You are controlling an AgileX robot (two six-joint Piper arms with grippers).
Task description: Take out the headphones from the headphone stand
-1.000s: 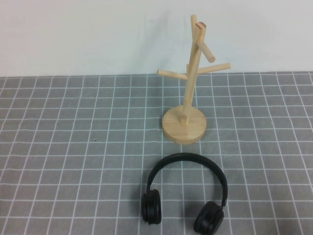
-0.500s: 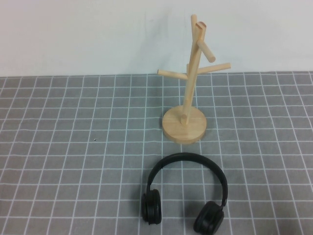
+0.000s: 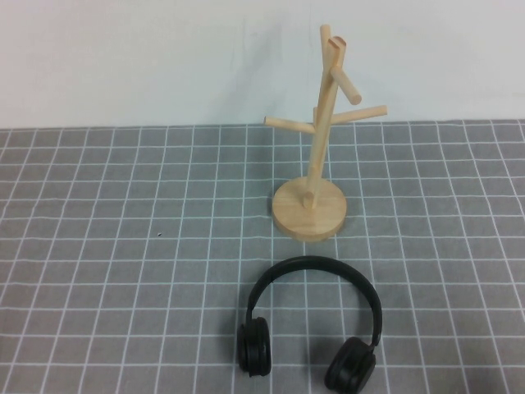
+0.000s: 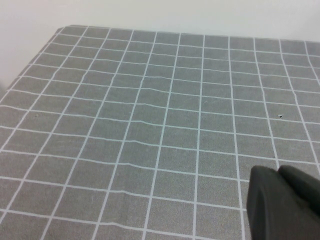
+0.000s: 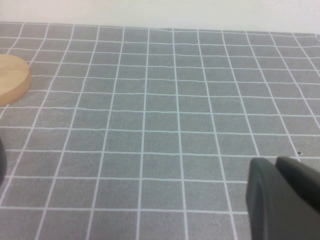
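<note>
The black headphones (image 3: 309, 324) lie flat on the grey grid cloth, near the front edge of the high view, headband arching toward the stand. The pale wooden headphone stand (image 3: 315, 156) stands upright behind them with bare pegs; its disc base also shows in the right wrist view (image 5: 12, 78). Neither arm shows in the high view. My left gripper (image 4: 278, 172) is shut and empty over bare cloth. My right gripper (image 5: 275, 164) is shut and empty over bare cloth, off to the side of the stand's base.
The grey cloth with white grid lines (image 3: 123, 246) covers the table and ends at a white wall (image 3: 148, 57) behind. The cloth's far left corner shows in the left wrist view (image 4: 65, 29).
</note>
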